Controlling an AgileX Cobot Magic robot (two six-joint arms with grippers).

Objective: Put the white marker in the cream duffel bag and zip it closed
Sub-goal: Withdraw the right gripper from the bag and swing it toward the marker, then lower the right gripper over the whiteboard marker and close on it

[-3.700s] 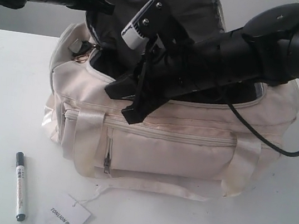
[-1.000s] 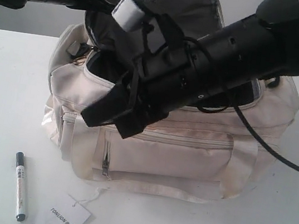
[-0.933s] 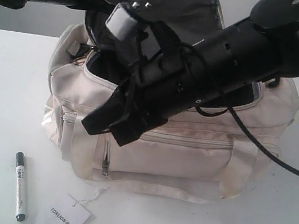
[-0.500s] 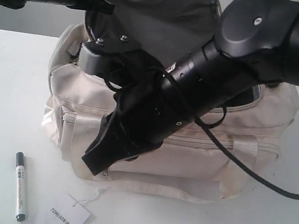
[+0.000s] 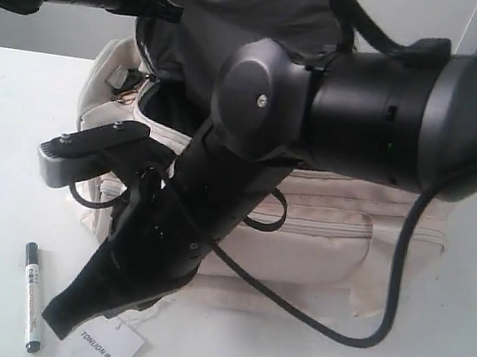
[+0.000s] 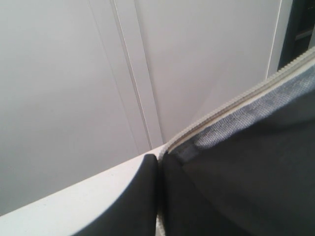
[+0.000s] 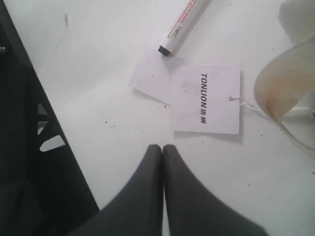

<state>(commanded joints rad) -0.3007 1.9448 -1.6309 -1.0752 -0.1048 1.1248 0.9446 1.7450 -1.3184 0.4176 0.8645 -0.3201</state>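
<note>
We see our right gripper (image 5: 57, 324) with its jaws pressed together and holding nothing, low over the worktop (image 5: 11, 136) in front of the cream duffel bag (image 5: 336, 247). The white marker (image 5: 32, 296) lies flat on the worktop just beside that gripper's tip, next to the paper hang tag (image 5: 110, 350). Our left gripper (image 5: 170, 8) is clamped on the zip edge of the bag's top flap (image 5: 271, 22), which stands raised above the open bag.

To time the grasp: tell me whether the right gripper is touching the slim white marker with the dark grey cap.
Apart. The right wrist view shows the right gripper short of the white marker, with the white paper hang tag between them.
</note>
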